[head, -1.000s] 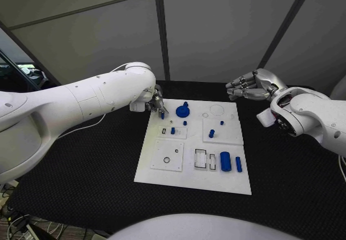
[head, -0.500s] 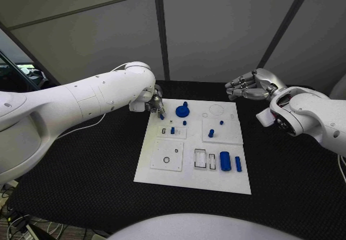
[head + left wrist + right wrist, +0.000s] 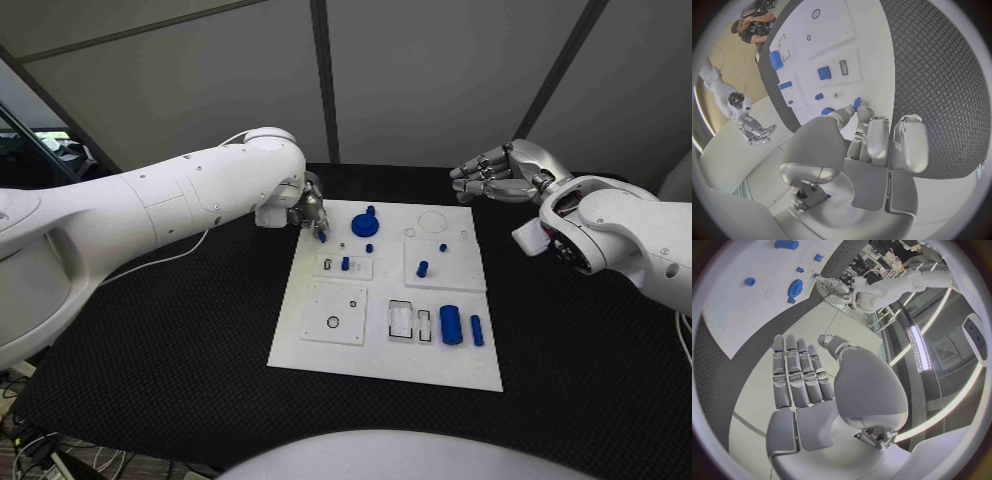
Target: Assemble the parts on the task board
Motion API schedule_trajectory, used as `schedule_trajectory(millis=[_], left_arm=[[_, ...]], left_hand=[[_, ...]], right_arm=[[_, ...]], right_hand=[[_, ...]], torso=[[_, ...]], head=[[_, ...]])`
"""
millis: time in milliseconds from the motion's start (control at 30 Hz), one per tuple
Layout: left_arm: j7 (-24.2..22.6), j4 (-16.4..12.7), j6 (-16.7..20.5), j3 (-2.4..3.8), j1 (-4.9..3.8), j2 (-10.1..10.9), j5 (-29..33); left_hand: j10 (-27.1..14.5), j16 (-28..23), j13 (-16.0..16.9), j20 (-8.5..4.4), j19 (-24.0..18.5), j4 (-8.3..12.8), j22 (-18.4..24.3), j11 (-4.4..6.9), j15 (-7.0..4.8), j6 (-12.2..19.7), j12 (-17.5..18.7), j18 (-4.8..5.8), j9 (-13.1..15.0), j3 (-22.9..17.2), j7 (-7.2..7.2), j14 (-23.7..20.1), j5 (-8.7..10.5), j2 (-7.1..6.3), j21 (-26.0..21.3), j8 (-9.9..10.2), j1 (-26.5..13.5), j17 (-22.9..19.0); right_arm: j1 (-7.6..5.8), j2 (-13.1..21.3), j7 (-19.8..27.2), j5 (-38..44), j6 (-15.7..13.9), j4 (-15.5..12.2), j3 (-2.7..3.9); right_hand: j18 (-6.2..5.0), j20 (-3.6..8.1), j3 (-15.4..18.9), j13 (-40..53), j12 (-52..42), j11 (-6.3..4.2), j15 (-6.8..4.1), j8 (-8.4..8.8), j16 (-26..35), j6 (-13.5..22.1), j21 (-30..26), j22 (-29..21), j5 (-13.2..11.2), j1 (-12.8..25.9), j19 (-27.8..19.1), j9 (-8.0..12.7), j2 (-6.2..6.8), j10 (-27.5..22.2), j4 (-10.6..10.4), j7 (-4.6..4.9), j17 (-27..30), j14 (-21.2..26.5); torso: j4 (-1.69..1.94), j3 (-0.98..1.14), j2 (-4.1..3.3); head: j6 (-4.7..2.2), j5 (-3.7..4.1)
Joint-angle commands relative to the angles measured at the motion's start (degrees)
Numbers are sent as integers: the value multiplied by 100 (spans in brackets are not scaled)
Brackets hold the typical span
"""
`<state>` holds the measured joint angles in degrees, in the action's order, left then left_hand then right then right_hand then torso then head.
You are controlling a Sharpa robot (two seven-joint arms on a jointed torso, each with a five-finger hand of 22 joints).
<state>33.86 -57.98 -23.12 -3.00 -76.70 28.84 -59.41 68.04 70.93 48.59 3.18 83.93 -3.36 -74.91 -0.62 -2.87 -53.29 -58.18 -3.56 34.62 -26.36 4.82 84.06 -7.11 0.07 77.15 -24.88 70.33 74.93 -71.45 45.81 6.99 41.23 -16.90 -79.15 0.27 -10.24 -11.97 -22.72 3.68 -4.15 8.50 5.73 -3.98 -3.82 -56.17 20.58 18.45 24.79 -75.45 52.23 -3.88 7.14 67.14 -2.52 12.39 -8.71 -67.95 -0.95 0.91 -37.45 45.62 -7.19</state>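
Note:
The white task board (image 3: 378, 345) lies in the middle of the black table. My left hand (image 3: 306, 212) hovers at the board's far left corner and pinches a small blue part (image 3: 320, 237) between thumb and fingertip; the left wrist view shows that part (image 3: 857, 103) at the fingertips. On the board sit a blue gear (image 3: 366, 222), small blue pegs (image 3: 423, 267), a piece in a slot (image 3: 345, 262), a large blue cylinder (image 3: 451, 322) and a thin bar (image 3: 477, 329). My right hand (image 3: 498, 172) is raised beyond the board's far right corner, fingers extended, holding nothing.
Empty recesses lie on the board's near half: a round hole (image 3: 333, 321) and rectangular slots (image 3: 400, 317). Black mat (image 3: 173, 320) surrounds the board on all sides. Grey wall panels (image 3: 418, 70) stand behind the table.
The left arm has shifted slightly, its hand staying at the board's far left corner with the small part. The right hand has barely moved.

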Motion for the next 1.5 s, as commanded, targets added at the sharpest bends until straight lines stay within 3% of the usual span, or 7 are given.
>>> schedule_trajectory(millis=[33, 233, 467, 667, 833, 967, 1500], left_arm=[[-104, -230, 390, 2, -13, 135, 220], [-165, -938, 830, 2, -34, 526, 288], [-168, -1640, 1233, -10, -15, 940, 301], [-145, -2094, 1455, -23, 74, 1256, 304], [-118, -2234, 1482, -26, 179, 1379, 247], [-102, -2312, 1494, -27, 220, 1424, 175], [-87, -2323, 1791, -27, 395, 1375, -117]], left_hand=[[83, 30, 4, -36, 65, 711, -381, 34, -48, 42, -29, 39, 42, -835, -8, 150, -15, -25, 27, -64, -104, 122], [220, 199, 63, -63, 107, 793, -458, 74, -84, 19, -91, 56, 122, -1220, -44, 221, -131, -241, 98, -235, -289, 237], [284, 222, 70, -81, 129, 810, -497, 96, -103, -3, -96, 66, 146, -1365, -66, 236, -156, -324, 135, -298, -361, 252], [349, 227, 116, -93, 145, 821, -526, 111, -115, -23, -132, 73, 158, -1455, -82, 240, -177, -380, 163, -337, -404, 255], [374, 229, 133, -99, 152, 831, -538, 118, -121, -34, -144, 76, 163, -1497, -89, 241, -188, -407, 175, -354, -418, 257], [421, 229, 152, -111, 162, 833, -555, 130, -136, -54, -155, 80, 180, -1598, -103, 242, -298, -467, 189, -399, -479, 258], [461, 231, 175, -124, 177, 834, -585, 143, -145, -66, -169, 87, 203, -1683, -115, 244, -412, -517, 218, -445, -538, 260]], right_arm=[[-11, 2, 47, 7, 36, 10, 3], [-11, 14, 40, 7, 33, 19, 3], [-11, 32, 36, 7, 28, 16, 3], [-11, 36, 30, 7, 31, 18, 3], [-11, 23, 21, 48, 40, 28, 3], [-11, 20, 5, 62, 47, 36, 3], [-10, 17, 18, 73, 38, 21, 2]], right_hand=[[-10, 9, -19, -4, -18, -10, 17, -24, 16, 30, -31, -5, 28, -2, 45, -9, -59, -40, -4, -5, 5, 35], [-10, 9, -20, -4, -19, -9, 18, -24, 16, 29, -33, -7, 28, 0, 47, -9, -63, -40, -7, -4, 7, 35], [-10, 9, -20, -4, -19, -9, 18, -24, 16, 29, -33, -7, 28, 0, 47, -9, -63, -40, -7, -4, 7, 35], [-10, 9, -20, -4, -19, -9, 18, -24, 16, 29, -33, -7, 28, 0, 47, -9, -63, -40, -7, -4, 7, 35], [-9, 8, -17, -4, -19, -7, 19, -25, 16, 30, -38, -10, 28, 6, 50, -9, -63, -41, -11, -2, 9, 35], [-9, 8, -16, -4, -19, -7, 20, -25, 16, 30, -40, -11, 28, 9, 51, -9, -63, -41, -14, -2, 10, 36], [-8, 7, -14, -5, -19, -6, 21, -24, 16, 32, -43, -14, 27, 13, 52, -9, -63, -43, -16, -1, 12, 37]], torso=[[9, -3, 2], [30, 7, 8], [27, 6, 3], [18, 5, 9], [1, 1, 5], [-1, -2, -4], [4, 2, 4]], head=[[-11, -4], [-25, -16], [-18, -50], [17, -78], [10, -99], [64, -101], [52, -79]])
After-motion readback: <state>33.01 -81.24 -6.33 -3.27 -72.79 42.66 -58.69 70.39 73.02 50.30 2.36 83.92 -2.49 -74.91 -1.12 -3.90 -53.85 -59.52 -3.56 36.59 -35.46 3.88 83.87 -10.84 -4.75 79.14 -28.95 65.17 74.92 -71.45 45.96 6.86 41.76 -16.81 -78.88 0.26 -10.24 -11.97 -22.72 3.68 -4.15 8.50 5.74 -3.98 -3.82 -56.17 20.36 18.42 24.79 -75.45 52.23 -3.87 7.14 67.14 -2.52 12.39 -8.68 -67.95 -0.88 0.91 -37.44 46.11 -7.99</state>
